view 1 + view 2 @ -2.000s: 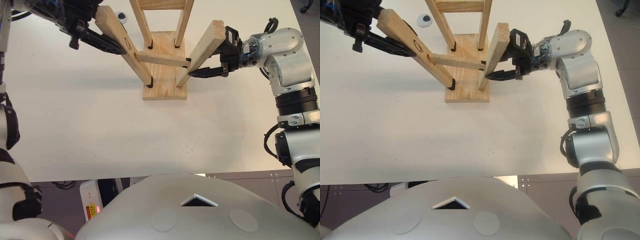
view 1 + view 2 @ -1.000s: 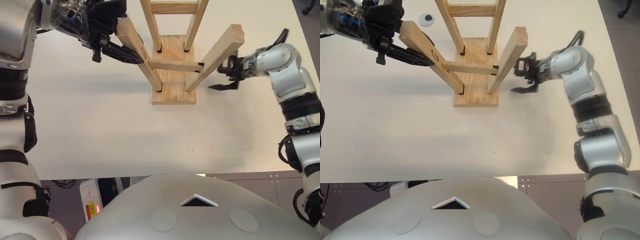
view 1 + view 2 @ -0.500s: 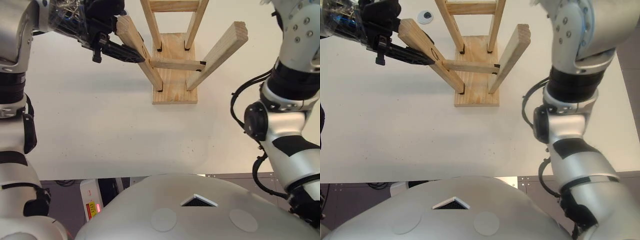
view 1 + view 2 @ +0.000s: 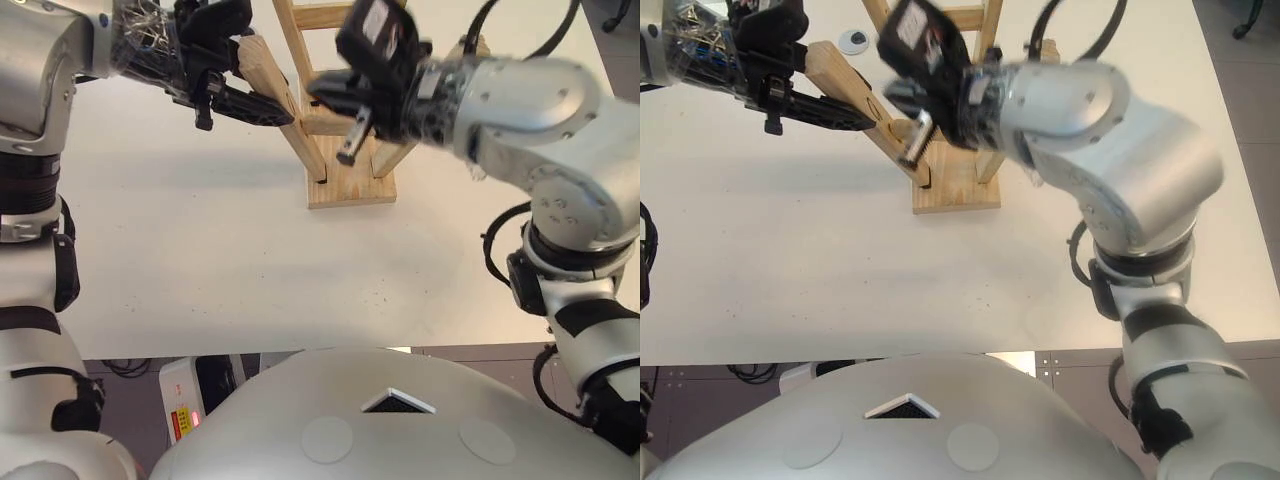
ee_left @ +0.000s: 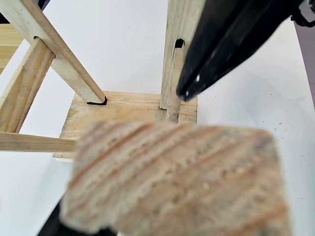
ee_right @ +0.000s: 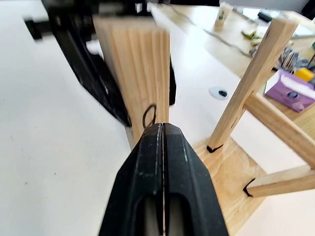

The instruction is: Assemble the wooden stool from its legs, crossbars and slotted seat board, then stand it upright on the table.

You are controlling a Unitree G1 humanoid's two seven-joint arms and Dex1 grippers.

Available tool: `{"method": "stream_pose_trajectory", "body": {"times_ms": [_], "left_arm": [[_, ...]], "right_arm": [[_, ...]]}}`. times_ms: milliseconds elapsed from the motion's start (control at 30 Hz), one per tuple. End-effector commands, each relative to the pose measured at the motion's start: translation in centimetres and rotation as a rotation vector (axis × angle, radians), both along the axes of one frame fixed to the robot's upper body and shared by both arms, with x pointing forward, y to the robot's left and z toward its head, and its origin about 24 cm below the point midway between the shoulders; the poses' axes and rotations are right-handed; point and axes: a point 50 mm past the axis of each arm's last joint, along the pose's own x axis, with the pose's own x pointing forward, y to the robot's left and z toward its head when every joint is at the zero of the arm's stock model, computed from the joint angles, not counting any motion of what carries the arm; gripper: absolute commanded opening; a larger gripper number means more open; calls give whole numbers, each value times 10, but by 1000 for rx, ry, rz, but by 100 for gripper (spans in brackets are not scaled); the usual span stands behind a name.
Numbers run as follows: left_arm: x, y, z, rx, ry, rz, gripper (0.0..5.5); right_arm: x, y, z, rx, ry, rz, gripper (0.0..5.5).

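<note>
The stool [image 4: 352, 188] is sitting upside down on the table [image 4: 200, 250], toward the far side. Its seat [image 4: 958, 197] is lying flat on the tabletop and its four legs are pointing up out of the slots.

The left gripper [image 4: 272, 106] is clamping the near left leg [image 4: 303, 150] close to its free upper end. One black finger [image 5: 231, 44] is running along one face of the wood, and the other finger is pressing the opposite face. The leg is leaning outward from the seat, toward the robot's left.

A crossbar [image 4: 325, 15] is joining the two far legs, which are standing nearly upright. A second crossbar is running between the two near legs, partly behind the right arm.

The right gripper [image 6: 162, 129] is hanging over the stool, reaching in from the right between the near legs. Its two fingers are pressed flat together with nothing between them — it is gripping no part of the stool. Its tip is pointing at the clamped leg, just below where the left gripper is gripping it. Whether it is touching the wood I cannot tell.

A small round disc [image 6: 218, 92] is lying on the table beyond the stool, to its left.
</note>
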Motion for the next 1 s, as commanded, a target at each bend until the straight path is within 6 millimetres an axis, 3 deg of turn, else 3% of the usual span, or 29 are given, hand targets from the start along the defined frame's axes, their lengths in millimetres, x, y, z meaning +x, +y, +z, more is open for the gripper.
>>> {"method": "stream_pose_trajectory", "body": {"times_ms": [33, 167, 300, 400, 500, 733, 900, 1000], "left_arm": [[-5, -2, -37, 41, 155, 38, 201], [-7, -13, -33, 52, 144, -4, 201], [-2, -10, -36, 76, 132, 21, 201], [2, -6, -43, 85, 140, 43, 201], [2, -3, -44, 82, 147, 58, 201], [-4, -11, -39, 56, 126, 29, 201], [-7, -26, -30, 46, 85, -4, 201], [-6, -25, -34, 60, 82, 10, 201]], "right_arm": [[-1, -8, -42, -128, 59, -7, 0], [0, -8, -50, -134, 59, -1, 0], [-2, -2, -4, 32, 20, 84, 0], [-4, -8, 16, 73, 37, 142, 0], [11, -13, 31, 86, -25, 63, 0], [13, 1, 0, -1, 5, 47, 0], [14, -1, -44, -138, 78, 41, 0], [18, 0, -34, -71, 70, 25, 0]]}}
